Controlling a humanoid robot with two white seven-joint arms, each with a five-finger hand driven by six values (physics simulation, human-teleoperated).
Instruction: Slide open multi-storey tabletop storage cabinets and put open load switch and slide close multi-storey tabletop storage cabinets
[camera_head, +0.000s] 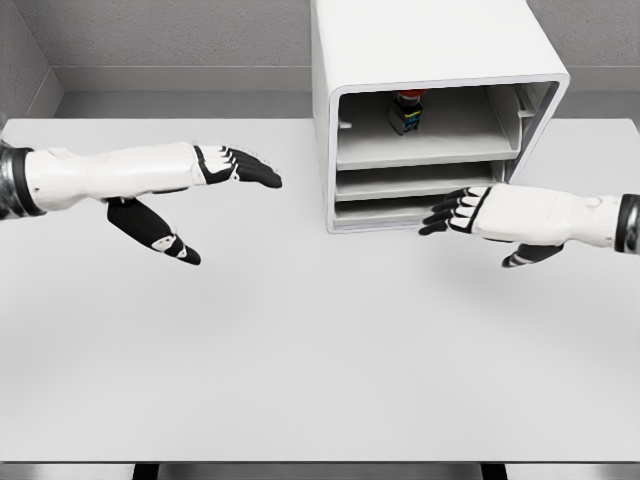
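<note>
On the smooth white table (300, 380) stood a boxy cabinet (400, 50); left hand (190, 190) and right hand (480, 215) had fingers spread, empty.

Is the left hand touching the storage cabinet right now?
Apart. The head view shows bare table between the left hand and the cabinet.

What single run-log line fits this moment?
load switch in cabinet top level | right hand open by lower drawers | left hand open, apart
</note>
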